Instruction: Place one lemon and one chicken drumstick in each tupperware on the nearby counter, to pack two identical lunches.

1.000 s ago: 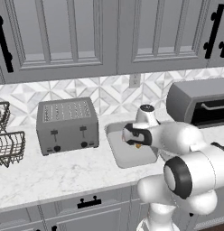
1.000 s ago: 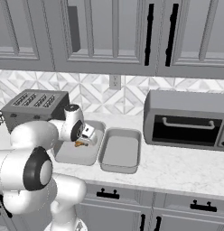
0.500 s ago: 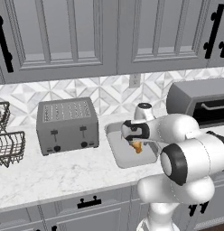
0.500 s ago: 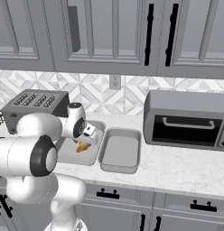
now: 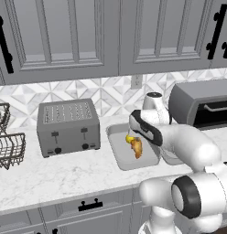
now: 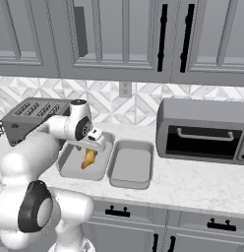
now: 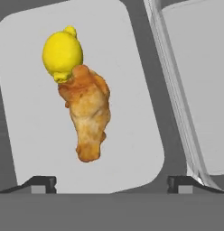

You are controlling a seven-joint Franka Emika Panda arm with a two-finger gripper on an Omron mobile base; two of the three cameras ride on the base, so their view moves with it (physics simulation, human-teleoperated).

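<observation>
So one lunch looks packed from where I stand. On the counter (image 6: pixel 202 179), the nearer tupperware (image 6: pixel 70 168) holds a lemon (image 7: pixel 63 54) and a chicken drumstick (image 7: pixel 89 117), the two lying touching on its flat floor, the lemon at the drumstick's thick end. The gripper (image 7: pixel 111 181) hangs right above them with its two dark tips spread wide on either side of the drumstick, and nothing is caught between them; both pieces rest free in the box.

Just beside it, toward the toaster oven (image 6: pixel 205 129), the second tupperware (image 6: pixel 131 167) sits with its floor bare, so that one has neither fruit nor meat yet. By my reckoning the job is about half done: a second lemon and a second drumstick have to be fetched and set into that box. I see no spare lemon or drumstick on this stretch of worktop, between the toaster (image 5: pixel 67 125) and the oven, so they must lie somewhere else.
</observation>
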